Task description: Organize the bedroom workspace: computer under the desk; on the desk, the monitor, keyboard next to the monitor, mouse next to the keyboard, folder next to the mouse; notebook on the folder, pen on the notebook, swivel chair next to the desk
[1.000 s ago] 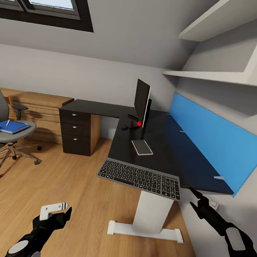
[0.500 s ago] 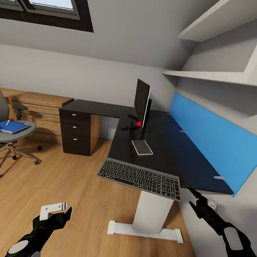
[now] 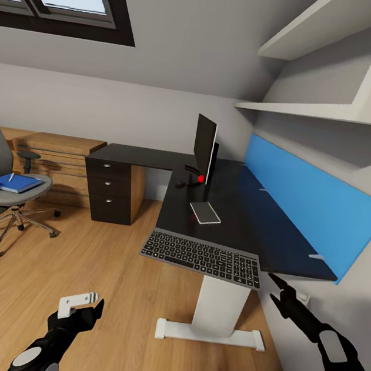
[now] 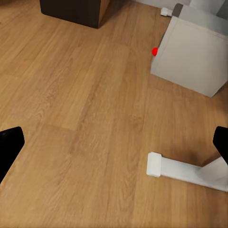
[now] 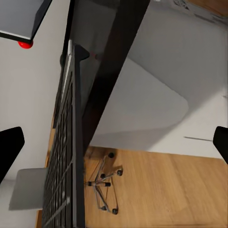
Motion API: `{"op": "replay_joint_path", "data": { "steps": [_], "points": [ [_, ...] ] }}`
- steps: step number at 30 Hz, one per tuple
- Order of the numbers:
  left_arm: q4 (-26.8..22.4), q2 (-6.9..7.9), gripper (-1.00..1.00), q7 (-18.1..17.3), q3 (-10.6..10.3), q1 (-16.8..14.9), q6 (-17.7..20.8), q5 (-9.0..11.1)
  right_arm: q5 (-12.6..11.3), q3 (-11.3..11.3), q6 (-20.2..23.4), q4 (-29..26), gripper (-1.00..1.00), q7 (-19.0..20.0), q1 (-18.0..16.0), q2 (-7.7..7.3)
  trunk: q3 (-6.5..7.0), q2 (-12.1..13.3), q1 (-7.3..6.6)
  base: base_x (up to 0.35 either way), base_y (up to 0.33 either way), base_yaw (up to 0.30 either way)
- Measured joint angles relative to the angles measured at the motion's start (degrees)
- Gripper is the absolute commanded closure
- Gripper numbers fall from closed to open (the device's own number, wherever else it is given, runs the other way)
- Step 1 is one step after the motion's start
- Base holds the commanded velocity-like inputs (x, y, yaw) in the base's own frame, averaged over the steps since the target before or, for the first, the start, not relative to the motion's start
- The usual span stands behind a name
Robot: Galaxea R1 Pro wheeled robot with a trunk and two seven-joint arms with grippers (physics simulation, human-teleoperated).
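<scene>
desk (image 3: pixel 246 218): black top, white leg, drawer unit (image 3: pixel 113 191) at the far end.
keyboard (image 3: pixel 202 257): on the desk's near edge, overhanging it.
notebook (image 3: pixel 205 213): flat on the desk, between keyboard and monitor.
monitor (image 3: pixel 203 148): upright near the inner corner, seen edge-on.
swivel chair (image 3: pixel 2 182): well apart from the desk.
folder (image 3: pixel 13 183): on the chair seat, pen (image 3: pixel 11 177) on top.
left gripper (image 3: pixel 81 304): over bare floor, fingers spread, empty.
right gripper (image 3: pixel 277 289): just below the desk's near corner, fingers apart, holding nothing.

Below my matt black fingers (image 3: pixel 279 287) the floor (image 3: pixel 107 269) is smooth varnished wood; the surface (image 3: pixel 228 216) looks satin black, the swivel chair (image 3: pixel 7 183) grey cloth.
</scene>
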Motion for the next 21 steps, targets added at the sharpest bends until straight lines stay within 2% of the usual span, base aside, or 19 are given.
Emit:
{"op": "replay_joint_path", "data": {
  "steps": [5, 10, 13, 21],
  "points": [
    [0.11, 0.00, -1.00, 0.00, -0.06, 0.00, 0.00, 0.00, 0.00, 0.03, -0.06, 0.39, -1.00, 0.00, 0.00, 0.25, 0.00, 0.00, 0.00, 0.000, 0.000, 0.000],
    [0.14, 0.00, -1.00, 0.00, -0.08, 0.00, 0.04, 0.00, 0.26, 0.15, -0.15, 0.48, -1.00, 0.00, 0.00, 2.30, 0.00, 0.00, 0.00, 0.000, 0.000, 0.000],
    [0.14, -0.01, -1.00, 0.00, -0.08, 0.00, 0.04, 0.00, 0.31, 0.18, -0.21, 0.49, -1.00, 0.00, 0.00, 2.88, 0.00, 0.00, 0.00, 0.000, 0.000, 0.000],
    [0.16, -0.04, -1.00, 0.00, -0.08, 0.00, 0.08, 0.00, 0.34, 0.20, -0.46, 0.48, -1.00, 0.02, 0.00, 3.41, 0.00, 0.00, 0.00, 0.000, 0.000, 0.000]
  ]
}}
